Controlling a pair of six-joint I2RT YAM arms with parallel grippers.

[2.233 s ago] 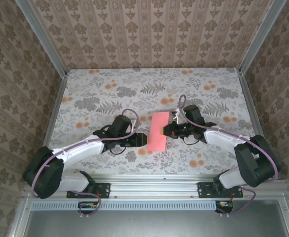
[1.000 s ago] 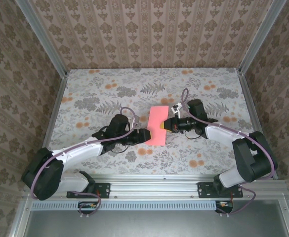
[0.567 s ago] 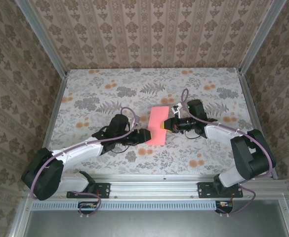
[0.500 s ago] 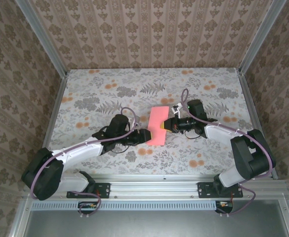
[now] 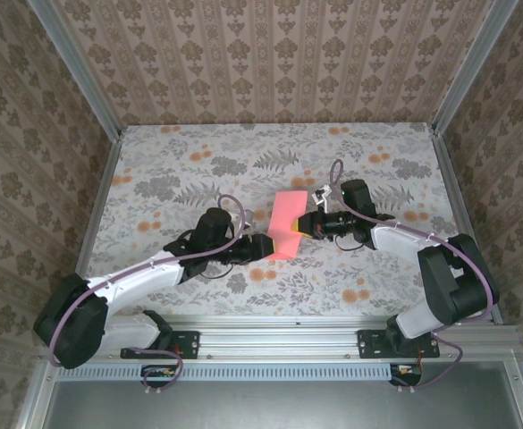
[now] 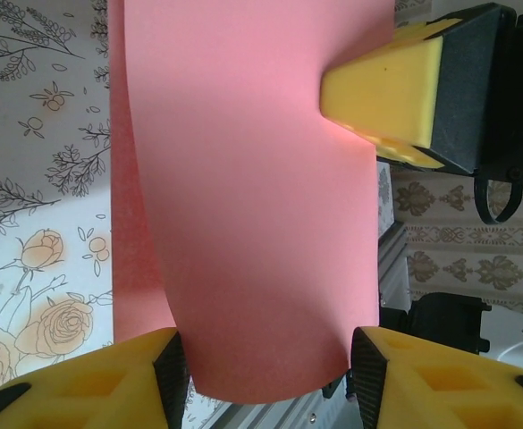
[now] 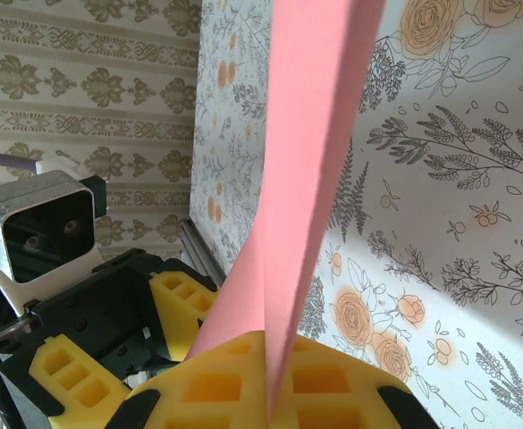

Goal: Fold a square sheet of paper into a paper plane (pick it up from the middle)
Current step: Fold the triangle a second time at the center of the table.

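The square sheet of paper (image 5: 283, 231), salmon pink, is folded double into a long strip and held off the table at mid-table. My right gripper (image 5: 305, 227) is shut on its right edge; in the right wrist view the two layers (image 7: 307, 134) run into the closed yellow fingertips (image 7: 270, 380). My left gripper (image 5: 267, 248) is at the strip's near end. In the left wrist view its jaws stand open, with the curved paper edge (image 6: 252, 179) spanning between the two yellow fingers (image 6: 109, 380). The right gripper's yellow finger (image 6: 386, 94) presses the sheet from the right.
The floral tablecloth (image 5: 172, 170) covers the table, with small orange flower prints (image 5: 198, 156) scattered over it. Patterned walls close in the back and both sides. The metal rail (image 5: 270, 340) runs along the near edge by the arm bases.
The right gripper has carried the folded paper slightly back and up from the table. The left gripper has slid in to the strip's near end and its jaws have narrowed a little.
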